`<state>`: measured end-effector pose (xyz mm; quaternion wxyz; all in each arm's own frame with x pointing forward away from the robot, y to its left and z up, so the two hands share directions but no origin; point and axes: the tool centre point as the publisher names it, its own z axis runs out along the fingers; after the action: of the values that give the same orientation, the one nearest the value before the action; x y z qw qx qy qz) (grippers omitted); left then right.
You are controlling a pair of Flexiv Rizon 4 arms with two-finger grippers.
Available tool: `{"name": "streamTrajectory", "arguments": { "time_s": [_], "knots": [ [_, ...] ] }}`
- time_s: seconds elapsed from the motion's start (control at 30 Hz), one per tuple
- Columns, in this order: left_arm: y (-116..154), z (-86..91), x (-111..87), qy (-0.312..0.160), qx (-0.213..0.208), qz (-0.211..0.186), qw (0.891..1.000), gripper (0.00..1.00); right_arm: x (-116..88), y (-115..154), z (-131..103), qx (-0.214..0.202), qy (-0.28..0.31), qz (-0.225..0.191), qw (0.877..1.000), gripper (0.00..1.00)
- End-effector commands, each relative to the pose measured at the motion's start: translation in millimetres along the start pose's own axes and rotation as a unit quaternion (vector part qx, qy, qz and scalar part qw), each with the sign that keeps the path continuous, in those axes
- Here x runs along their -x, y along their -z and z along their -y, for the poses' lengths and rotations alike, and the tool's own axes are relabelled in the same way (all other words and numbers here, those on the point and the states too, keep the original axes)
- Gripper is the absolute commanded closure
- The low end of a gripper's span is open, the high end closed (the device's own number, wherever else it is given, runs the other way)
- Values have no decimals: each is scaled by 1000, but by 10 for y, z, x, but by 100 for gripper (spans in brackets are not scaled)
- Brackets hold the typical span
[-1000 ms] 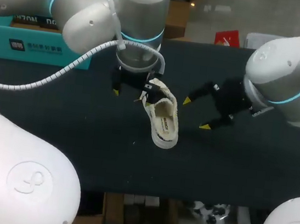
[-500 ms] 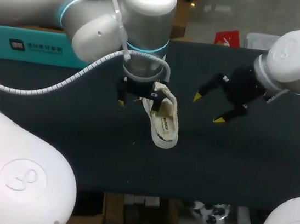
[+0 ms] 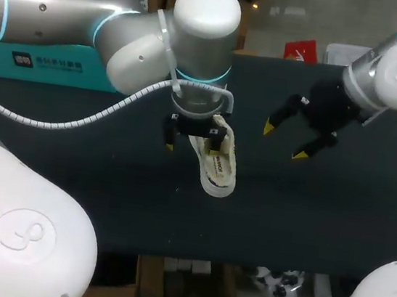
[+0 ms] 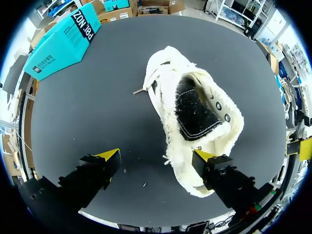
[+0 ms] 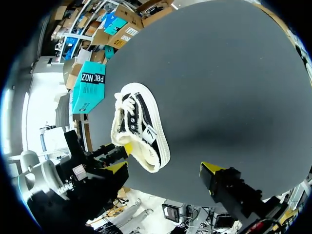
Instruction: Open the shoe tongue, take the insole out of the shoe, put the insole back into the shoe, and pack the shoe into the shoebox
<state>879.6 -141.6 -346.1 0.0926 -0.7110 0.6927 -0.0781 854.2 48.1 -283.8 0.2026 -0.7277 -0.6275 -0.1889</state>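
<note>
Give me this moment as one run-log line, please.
left hand: open, over shoe's far end | right hand: open, empty, apart from shoe | shoebox: far left

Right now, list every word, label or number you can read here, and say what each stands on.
Shoebox: big white letters on its side, turned and warped, not surely readable; the smaller label print is too small to read.
Insole in the shoe: dark print, too small to read.
Side tag on that shoe: blurred, unreadable.
</note>
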Motion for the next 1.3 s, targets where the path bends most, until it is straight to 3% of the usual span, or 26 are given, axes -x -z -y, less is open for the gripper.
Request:
{"name": "streamTrajectory", "arguments": {
  "time_s": [0.03,0.2,0.27,0.37,0.43,0.47,0.5,0.63,0.67,1.0,1.3],
  "knots": [
    [-80,58,-97,16,-1,13,1000,0,-103,124,-14,-26,18,27,999,0],
    [-135,170,-121,39,-8,18,999,2,-103,124,-14,-26,18,27,999,0],
    [-171,236,-106,47,-6,13,999,13,-103,124,-14,-26,18,27,999,0],
    [-239,315,-109,60,-7,11,998,17,-103,124,-14,-26,18,27,999,0],
    [-275,351,-113,64,-2,5,998,33,-103,124,-14,-26,18,27,999,0],
    [-298,370,-115,69,-1,0,998,53,-103,124,-14,-26,18,27,999,0],
    [-310,376,-119,71,1,-4,997,56,-93,137,-18,-24,18,28,999,0],
    [-338,379,-125,74,5,-13,997,96,-52,181,-28,-26,44,38,998,0],
    [-340,376,-127,76,9,-18,997,100,-46,190,-30,-26,51,40,998,0],
    [-220,270,-216,82,18,-24,996,100,73,343,-30,-25,106,54,993,0],
    [-88,299,-244,18,4,-30,999,100,119,469,-15,-68,215,113,968,0]
  ]
}}
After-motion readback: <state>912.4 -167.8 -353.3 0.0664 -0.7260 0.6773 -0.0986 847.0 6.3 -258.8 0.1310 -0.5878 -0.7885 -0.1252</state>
